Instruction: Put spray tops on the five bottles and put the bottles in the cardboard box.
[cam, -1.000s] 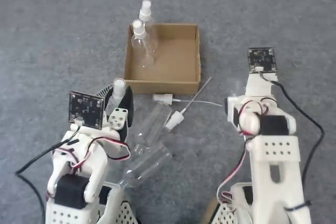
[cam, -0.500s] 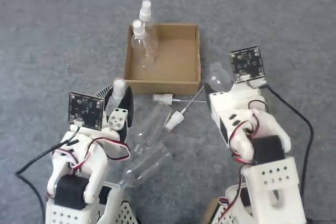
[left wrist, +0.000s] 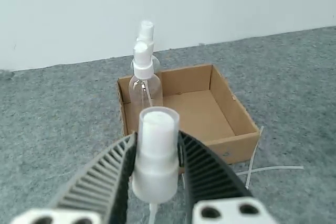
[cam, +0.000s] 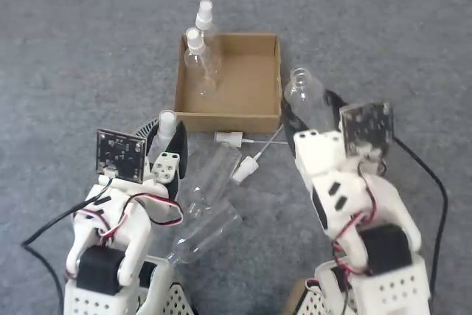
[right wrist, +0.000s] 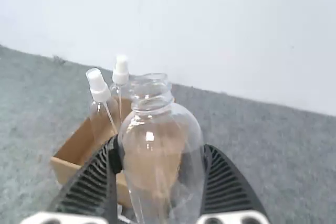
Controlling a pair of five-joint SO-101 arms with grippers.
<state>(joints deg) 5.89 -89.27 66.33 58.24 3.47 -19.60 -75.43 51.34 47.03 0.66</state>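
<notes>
My left gripper (left wrist: 155, 156) is shut on a white spray top (left wrist: 156, 150), held upright in front of the cardboard box (cam: 230, 112); from above the spray top (cam: 167, 121) sits near the box's front left corner. My right gripper (right wrist: 157, 177) is shut on a clear open-necked bottle (right wrist: 160, 145), held upright just right of the box, where the bottle (cam: 302, 92) rises above the arm. One capped bottle (cam: 199, 60) stands inside the box at its back left corner, another (cam: 206, 16) just behind it.
Two uncapped clear bottles (cam: 209, 175) (cam: 206, 230) lie on the grey carpet between the arms. Two loose spray tops (cam: 230, 137) (cam: 247, 168) with long thin tubes lie in front of the box. A white wall runs behind the carpet.
The right arm swung toward the box and lifted, bringing the clear bottle up beside the box's right wall. The left arm has kept still with its spray top.
</notes>
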